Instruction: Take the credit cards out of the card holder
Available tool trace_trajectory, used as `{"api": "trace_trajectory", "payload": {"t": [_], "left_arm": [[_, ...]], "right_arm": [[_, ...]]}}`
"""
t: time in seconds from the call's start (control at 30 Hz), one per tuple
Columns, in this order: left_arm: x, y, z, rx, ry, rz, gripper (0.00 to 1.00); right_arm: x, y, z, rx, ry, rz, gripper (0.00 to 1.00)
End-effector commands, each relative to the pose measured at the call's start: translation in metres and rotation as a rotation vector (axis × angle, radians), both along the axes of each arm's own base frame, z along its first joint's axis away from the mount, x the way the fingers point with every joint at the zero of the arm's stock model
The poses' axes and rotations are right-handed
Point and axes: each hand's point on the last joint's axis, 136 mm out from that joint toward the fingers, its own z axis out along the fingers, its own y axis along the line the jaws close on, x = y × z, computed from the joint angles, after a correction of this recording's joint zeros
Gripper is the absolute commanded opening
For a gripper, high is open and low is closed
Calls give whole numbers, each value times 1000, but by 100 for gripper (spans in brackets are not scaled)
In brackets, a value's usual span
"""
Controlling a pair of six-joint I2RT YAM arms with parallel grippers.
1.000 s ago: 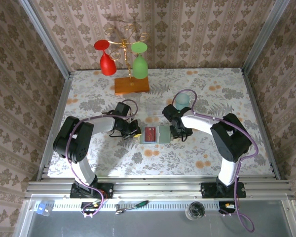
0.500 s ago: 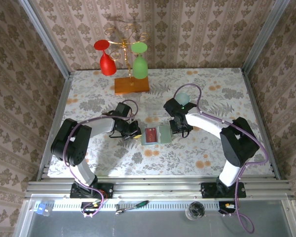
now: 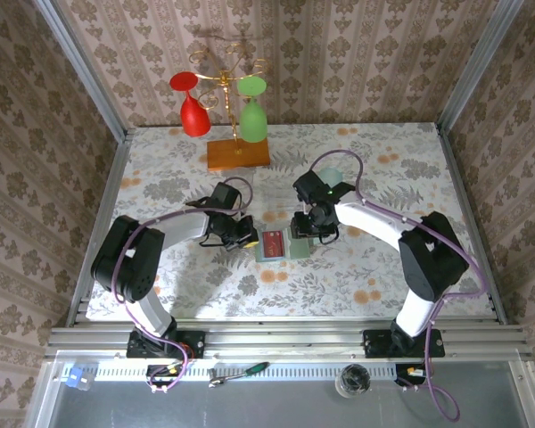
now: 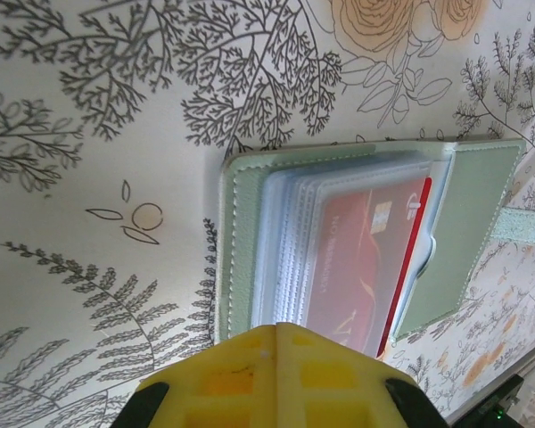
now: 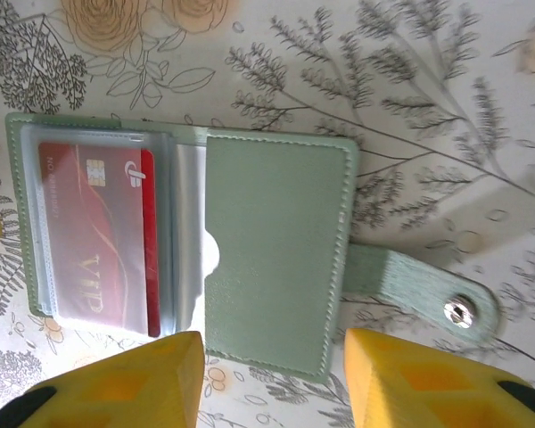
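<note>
Your card holder (image 3: pixel 281 243) is lying open mid-table, red credit card (image 3: pixel 272 242) sitting in its left panel. Your left gripper (image 3: pixel 243 239) is sitting fully closed at that edge, and your right gripper (image 3: pixel 308 228) is hovering half-spread over the right panel.

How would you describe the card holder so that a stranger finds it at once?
Look at the middle of the floral table, in front of the orange wooden base. The card holder lies open there, flat and pale green, with a red card in its clear sleeves.

Open card holder (image 4: pixel 250 223) on floral table (image 4: pixel 89 160), red credit card (image 4: pixel 366 259) in sleeve, closed yellow tool (image 4: pixel 276 379) at its edge
</note>
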Motion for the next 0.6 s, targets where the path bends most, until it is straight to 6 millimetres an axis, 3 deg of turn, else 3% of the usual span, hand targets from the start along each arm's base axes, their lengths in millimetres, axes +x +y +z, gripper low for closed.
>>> {"api": "trace_trajectory", "payload": {"t": [0.0, 0.27, 0.57], "left_arm": [[5, -5, 12, -27, -20, 15, 3], [6, -6, 13, -34, -27, 16, 5], [6, -7, 12, -37, -28, 14, 4]], "right_arm": [[1, 14, -11, 68, 49, -11, 47], [1, -2, -36, 16, 68, -41, 54], [13, -7, -39, 13, 43, -31, 62]]}}
